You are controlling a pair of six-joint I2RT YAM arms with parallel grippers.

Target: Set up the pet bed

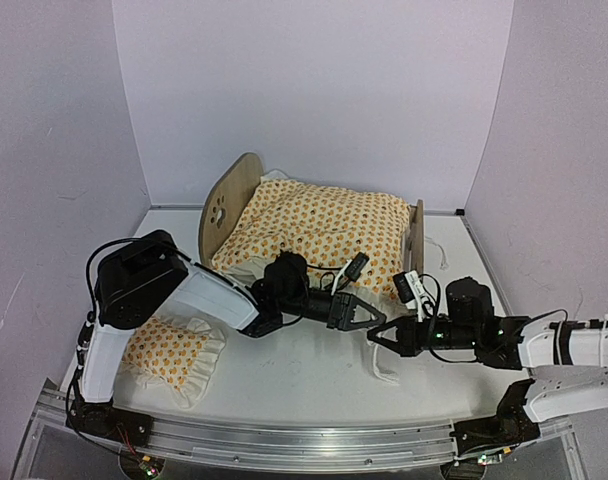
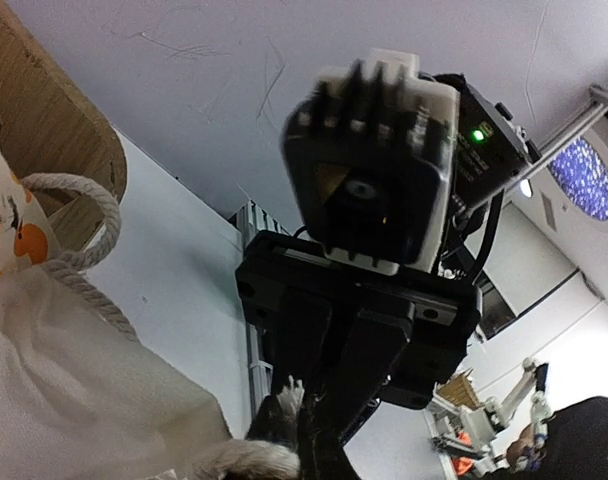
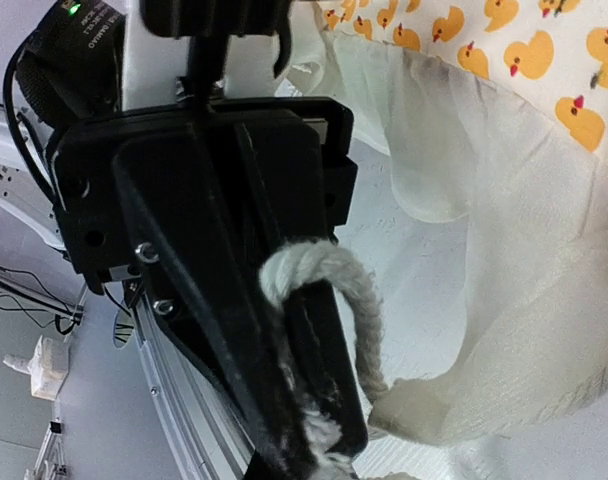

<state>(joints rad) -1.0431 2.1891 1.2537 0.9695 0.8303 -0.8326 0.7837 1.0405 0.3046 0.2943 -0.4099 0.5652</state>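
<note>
Pet bed [image 1: 229, 205]: small frame of light plywood. We record it at the back middle of the table [image 1: 314, 395], lengthwise across the view, well apart from both arm bases.

- Headboard [image 1: 224, 190]: at the left end, upright, with a rounded top and one paw-print cutout [image 1: 219, 211].
- Footboard [image 1: 417, 238]: at the right end, low and upright.
- Blanket [image 1: 324, 225]: covers the top of the bed from end to end. It is pale with orange ducks and has a plain white ruffle that hangs over the near side.
- Pillow [image 1: 169, 350]: same print and ruffle. It lies flat on the table at near left, apart from the bed.
- Cord [image 3: 329, 275]: white twisted rope with a frayed end. It trails on the table in front of the footboard.
- Left gripper [image 1: 369, 318]: reaches across in front of the bed with its jaws closed.
- Right gripper [image 1: 382, 343]: tip to tip with the left, jaws closed. In the right wrist view we see the cord looped over one black finger and pinched there.
- Writing: white lettering on the black camera housing [image 3: 79, 35] beside a green light, too small for us to read.
</note>
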